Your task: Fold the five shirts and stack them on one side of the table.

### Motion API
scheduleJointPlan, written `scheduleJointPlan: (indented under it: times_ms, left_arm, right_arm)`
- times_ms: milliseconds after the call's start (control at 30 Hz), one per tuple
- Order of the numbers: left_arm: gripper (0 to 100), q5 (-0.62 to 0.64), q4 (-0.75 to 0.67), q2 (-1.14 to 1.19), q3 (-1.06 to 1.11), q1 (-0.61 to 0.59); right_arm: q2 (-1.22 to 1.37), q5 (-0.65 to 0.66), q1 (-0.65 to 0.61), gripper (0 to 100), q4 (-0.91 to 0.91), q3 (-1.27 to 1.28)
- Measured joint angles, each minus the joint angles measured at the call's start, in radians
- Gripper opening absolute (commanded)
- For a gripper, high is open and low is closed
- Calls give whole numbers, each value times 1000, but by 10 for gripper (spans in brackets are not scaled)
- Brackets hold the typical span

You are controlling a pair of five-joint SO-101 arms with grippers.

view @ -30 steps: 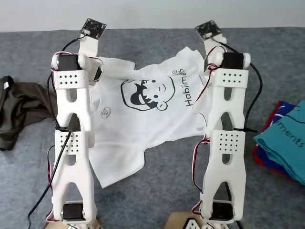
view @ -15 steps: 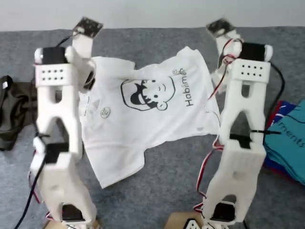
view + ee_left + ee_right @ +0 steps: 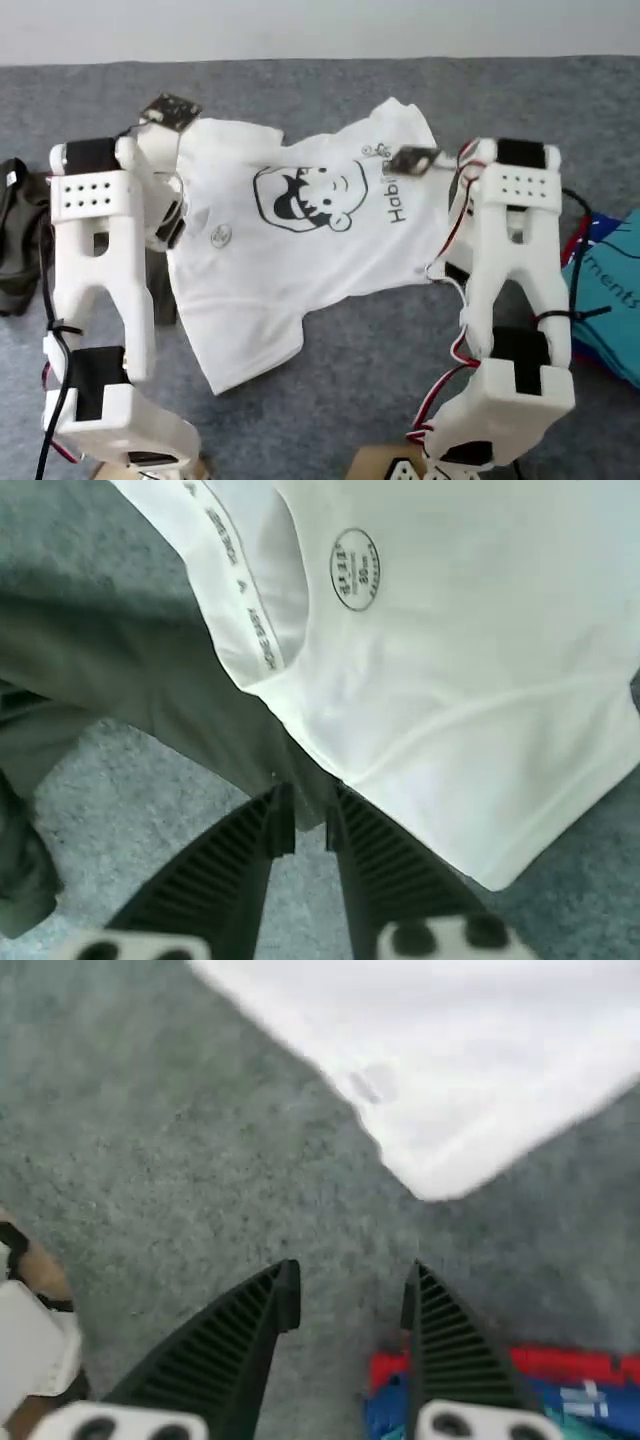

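The white shirt is lying spread flat in the middle of the table, nearer its far edge, with the cartoon print facing up and one lower corner trailing toward the near edge. The cloth is wrinkling a little along its left side.

The left gripper is hanging low over that left side. Its fingers are drawn almost together, with only a slit between them. No cloth is caught there. Just past the tips, the shirt's hem and round label are lying over a dark olive shirt, which is bunching up at the left edge of the table.

The right gripper is hovering over bare table by the white shirt's right corner. Its fingers are standing apart and holding nothing.

A stack of folded shirts is sitting at the right edge, with teal on top of blue and red.
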Motion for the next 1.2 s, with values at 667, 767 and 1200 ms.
scheduleJointPlan:
  times_ms: [667,767,1200]
  left_arm:
    - [62,-41,-43,-6,124,0]
    - [62,-41,-44,-6,124,0]
    - [62,-41,-48,-6,124,0]
  right_arm:
    - [83,92,-34,235,-370,209]
    - [112,94,-6,235,-399,209]
    - [221,107,31,160,-549,207]
